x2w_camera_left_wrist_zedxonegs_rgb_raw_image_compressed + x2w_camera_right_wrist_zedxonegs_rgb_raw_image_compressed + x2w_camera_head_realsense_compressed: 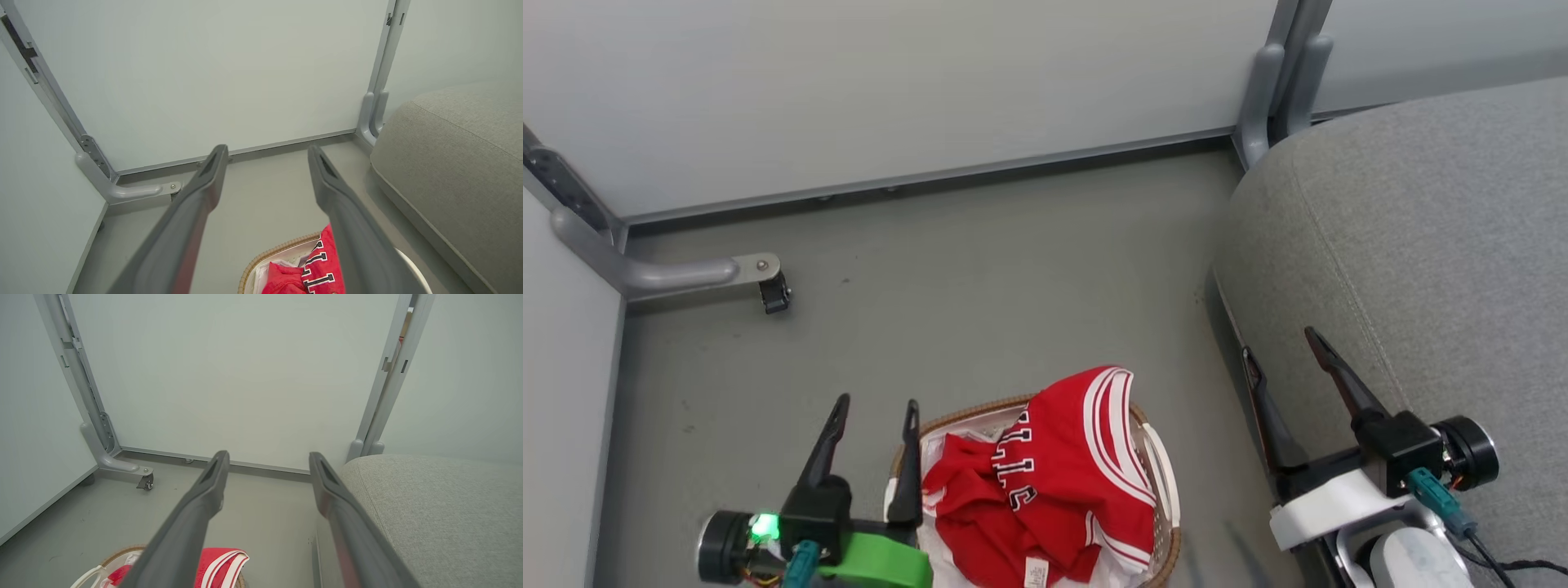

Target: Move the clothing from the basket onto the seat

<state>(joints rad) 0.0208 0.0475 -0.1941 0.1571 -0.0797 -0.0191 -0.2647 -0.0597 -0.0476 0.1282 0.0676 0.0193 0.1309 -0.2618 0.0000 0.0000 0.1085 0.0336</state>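
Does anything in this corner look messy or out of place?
Only mildly: the red clothing is bunched in a heap in the basket, and its white-striped edge drapes over the far rim. Nothing looks spilled or damaged.

overhead head, low wrists, shared basket

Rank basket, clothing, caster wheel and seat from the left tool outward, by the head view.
1. basket, just right of the left tool
2. clothing, in it, further right
3. caster wheel, ahead-left on floor
4. seat, far right
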